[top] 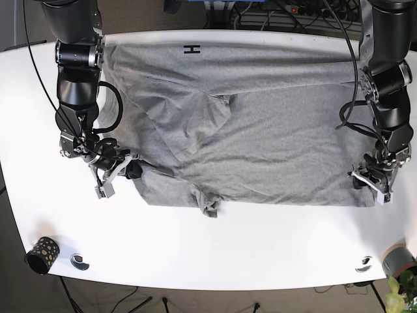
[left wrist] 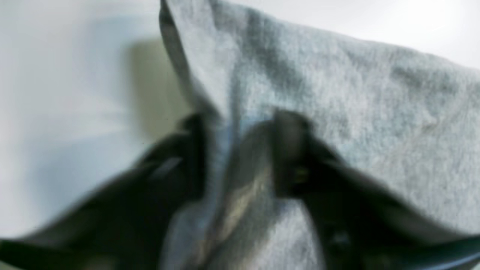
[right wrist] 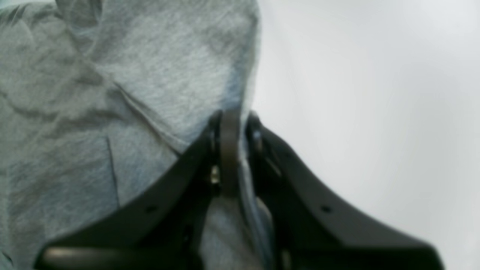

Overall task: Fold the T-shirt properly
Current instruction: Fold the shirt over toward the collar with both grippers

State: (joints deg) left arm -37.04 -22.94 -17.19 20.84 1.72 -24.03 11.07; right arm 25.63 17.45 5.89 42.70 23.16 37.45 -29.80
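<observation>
The grey T-shirt (top: 254,130) lies spread across the white table (top: 215,248), with a folded flap near its middle and a black mark at its far edge. My left gripper (top: 362,180) is closing on the shirt's near left corner; the left wrist view shows cloth (left wrist: 337,101) between the black fingers (left wrist: 288,150). My right gripper (top: 132,171) is shut on the shirt's near right corner; the right wrist view shows cloth (right wrist: 112,93) clamped between its fingers (right wrist: 228,150).
A dark patterned cup (top: 42,253) and a small round disc (top: 79,261) sit at the front left. Another disc (top: 364,264) and a grey pot with a plant (top: 399,261) are at the front right. Cables run behind the far edge.
</observation>
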